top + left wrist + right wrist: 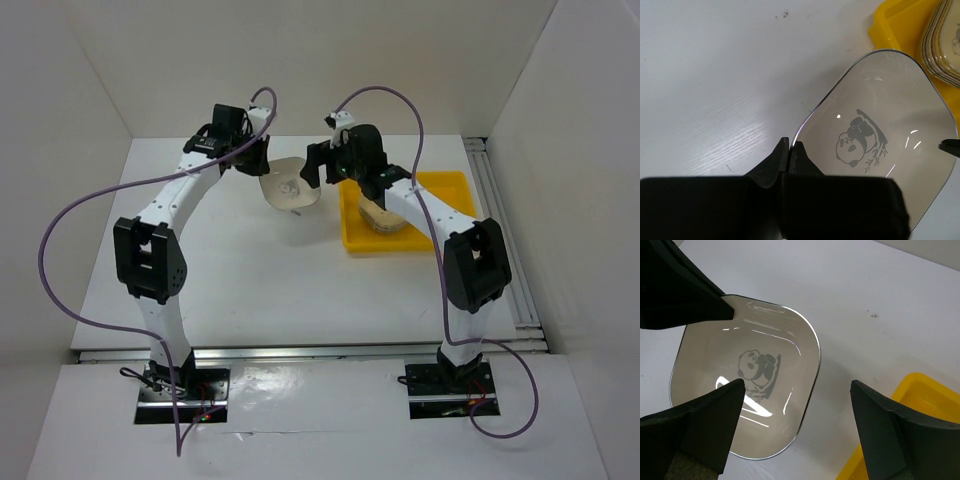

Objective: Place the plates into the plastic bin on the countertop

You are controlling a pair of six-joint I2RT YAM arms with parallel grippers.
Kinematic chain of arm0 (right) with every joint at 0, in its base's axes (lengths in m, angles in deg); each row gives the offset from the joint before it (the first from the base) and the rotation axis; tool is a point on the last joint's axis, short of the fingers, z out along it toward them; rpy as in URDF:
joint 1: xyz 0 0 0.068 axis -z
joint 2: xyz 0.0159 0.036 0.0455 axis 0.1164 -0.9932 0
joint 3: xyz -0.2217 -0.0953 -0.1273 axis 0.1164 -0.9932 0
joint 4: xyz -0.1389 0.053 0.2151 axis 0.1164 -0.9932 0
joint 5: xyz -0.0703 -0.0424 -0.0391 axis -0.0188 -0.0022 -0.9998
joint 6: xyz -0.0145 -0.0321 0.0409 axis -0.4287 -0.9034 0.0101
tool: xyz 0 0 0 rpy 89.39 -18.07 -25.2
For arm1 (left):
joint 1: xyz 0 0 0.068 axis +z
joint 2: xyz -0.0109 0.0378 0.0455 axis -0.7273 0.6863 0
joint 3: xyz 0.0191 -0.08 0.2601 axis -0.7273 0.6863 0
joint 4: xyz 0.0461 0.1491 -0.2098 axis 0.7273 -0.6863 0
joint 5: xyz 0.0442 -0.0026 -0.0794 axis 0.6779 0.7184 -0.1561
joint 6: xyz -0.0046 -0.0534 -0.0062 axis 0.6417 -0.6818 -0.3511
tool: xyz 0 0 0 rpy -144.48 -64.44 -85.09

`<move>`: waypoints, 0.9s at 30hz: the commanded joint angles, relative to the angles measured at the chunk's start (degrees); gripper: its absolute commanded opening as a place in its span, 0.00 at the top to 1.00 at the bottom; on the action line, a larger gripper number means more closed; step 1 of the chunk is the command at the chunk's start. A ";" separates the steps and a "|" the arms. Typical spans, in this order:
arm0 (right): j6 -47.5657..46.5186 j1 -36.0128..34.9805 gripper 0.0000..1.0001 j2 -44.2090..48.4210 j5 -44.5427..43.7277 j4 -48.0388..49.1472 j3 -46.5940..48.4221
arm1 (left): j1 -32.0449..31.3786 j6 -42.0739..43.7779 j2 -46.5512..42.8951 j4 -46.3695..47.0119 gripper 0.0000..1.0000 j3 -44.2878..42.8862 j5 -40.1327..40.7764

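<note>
Several plates (381,218) are stacked in the bin (452,187); beside it, one plate (880,135) is pinched by the left gripper (790,146), right gripper (796,387) spread.

We see a plain white countertop (280,290) closed in by white walls. Only the yellow plastic bin (452,192) lies directly on it, near the far right corner and square to the edges. A metal rail (503,235) runs along the right edge. A small dark speck (785,14) marks the surface left of the bin.
</note>
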 commanded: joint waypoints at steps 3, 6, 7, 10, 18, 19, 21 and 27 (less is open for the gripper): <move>0.37 -0.31 0.09 -0.94 1.25 0.56 -0.87 | -2.22 -4.23 -4.94 0.88 1.00 -2.28 -0.88; 0.37 -0.31 0.23 -1.47 1.25 -2.08 0.71 | -2.23 -4.23 -5.47 0.88 1.00 -2.89 -0.08; 0.37 -0.31 0.36 -1.47 1.25 -2.69 0.71 | -2.23 -4.75 -5.47 0.88 1.00 -3.42 0.53; 0.37 -0.31 0.53 -1.47 1.25 -2.70 0.71 | -2.23 -5.46 -5.47 0.88 1.00 -4.03 1.15; -3.47 0.22 1.00 -0.16 -4.08 -8.84 3.44 | -2.23 -4.50 -4.94 -1.05 0.78 -6.23 -3.40; -4.36 1.78 1.00 1.41 -7.16 -9.64 3.44 | -2.23 -1.36 -4.94 -1.06 0.57 -6.23 -4.81; -7.25 4.16 1.00 3.88 -10.54 -9.64 0.56 | -2.23 0.42 -5.64 -2.37 0.07 -5.62 -5.62; -21.14 17.69 1.00 13.72 -6.57 -13.24 -5.95 | -2.23 3.68 -7.84 -2.90 0.01 -2.73 -2.55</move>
